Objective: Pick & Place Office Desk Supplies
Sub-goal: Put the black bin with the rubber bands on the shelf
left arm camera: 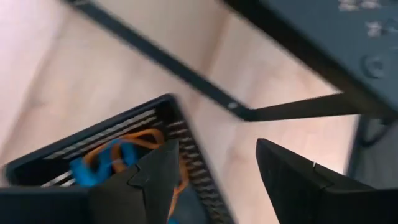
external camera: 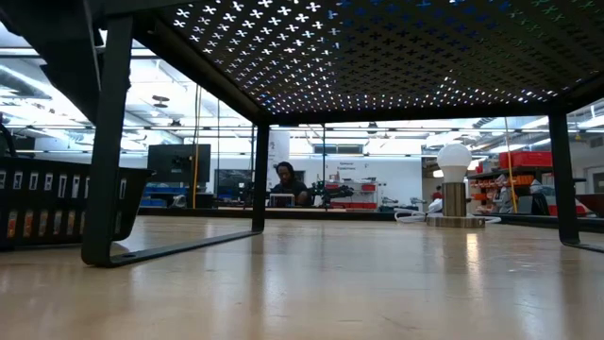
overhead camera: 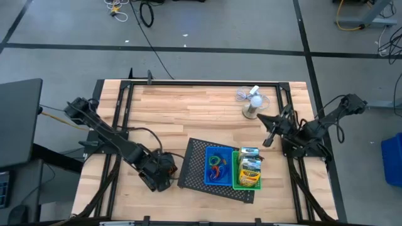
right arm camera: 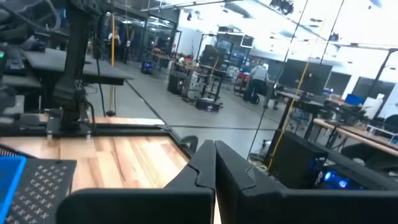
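high: looking straight down on table [overhead camera: 207, 110]
low: sitting at tabletop level, under mesh tray [external camera: 377, 57]
shared: fan [overhead camera: 254, 103]

No text, label, brand, number or sign is legible on anything in these views.

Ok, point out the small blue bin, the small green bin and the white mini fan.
Small blue plastic bin [overhead camera: 209, 177]: high view, bare floor near its left wall.
Small green plastic bin [overhead camera: 236, 183]: high view, left rim.
White mini fan on round base [overhead camera: 255, 101]: high view, its head.
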Tool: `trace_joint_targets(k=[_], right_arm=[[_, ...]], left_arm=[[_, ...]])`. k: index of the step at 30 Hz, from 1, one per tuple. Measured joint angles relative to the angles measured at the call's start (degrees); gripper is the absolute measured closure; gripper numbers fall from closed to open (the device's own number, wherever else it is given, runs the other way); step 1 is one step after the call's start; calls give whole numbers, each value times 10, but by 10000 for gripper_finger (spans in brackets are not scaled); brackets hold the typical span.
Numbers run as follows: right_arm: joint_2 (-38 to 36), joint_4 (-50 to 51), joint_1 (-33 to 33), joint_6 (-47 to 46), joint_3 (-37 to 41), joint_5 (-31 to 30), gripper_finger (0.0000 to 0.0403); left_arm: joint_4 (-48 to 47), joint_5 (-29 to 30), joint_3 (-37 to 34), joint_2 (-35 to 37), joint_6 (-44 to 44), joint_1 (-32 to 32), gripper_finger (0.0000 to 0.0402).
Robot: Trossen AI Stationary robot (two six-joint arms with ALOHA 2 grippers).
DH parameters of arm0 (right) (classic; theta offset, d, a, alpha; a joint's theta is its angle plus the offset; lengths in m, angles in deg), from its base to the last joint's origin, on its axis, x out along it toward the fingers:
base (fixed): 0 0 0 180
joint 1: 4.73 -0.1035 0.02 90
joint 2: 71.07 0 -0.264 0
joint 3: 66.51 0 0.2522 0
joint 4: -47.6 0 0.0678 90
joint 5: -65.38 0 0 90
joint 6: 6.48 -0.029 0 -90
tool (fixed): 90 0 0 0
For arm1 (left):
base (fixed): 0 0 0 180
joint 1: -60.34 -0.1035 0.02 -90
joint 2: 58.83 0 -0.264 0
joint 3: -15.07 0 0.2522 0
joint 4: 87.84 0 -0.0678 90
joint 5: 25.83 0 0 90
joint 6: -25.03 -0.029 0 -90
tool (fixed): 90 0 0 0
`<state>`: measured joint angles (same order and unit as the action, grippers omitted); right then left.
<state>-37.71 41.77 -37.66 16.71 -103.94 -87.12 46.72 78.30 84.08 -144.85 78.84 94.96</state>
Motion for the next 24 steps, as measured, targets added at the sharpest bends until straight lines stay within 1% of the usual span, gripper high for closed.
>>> trace_joint_targets(k=[7,15,20,24], right_arm=[[0,1,0,33,-22,-1,403],[0,-2,0,64,-49,-4,403],[0,-2,0,83,-55,-3,403],[0,-2,0,88,-55,-3,403]], left_arm=[[120,-34,0,-28,-52,-8,189],[208,-88,0,-57,-72,-17,189],[270,-99,0,-67,-90,-17,189],[316,-99,0,-67,-150,-16,189]])
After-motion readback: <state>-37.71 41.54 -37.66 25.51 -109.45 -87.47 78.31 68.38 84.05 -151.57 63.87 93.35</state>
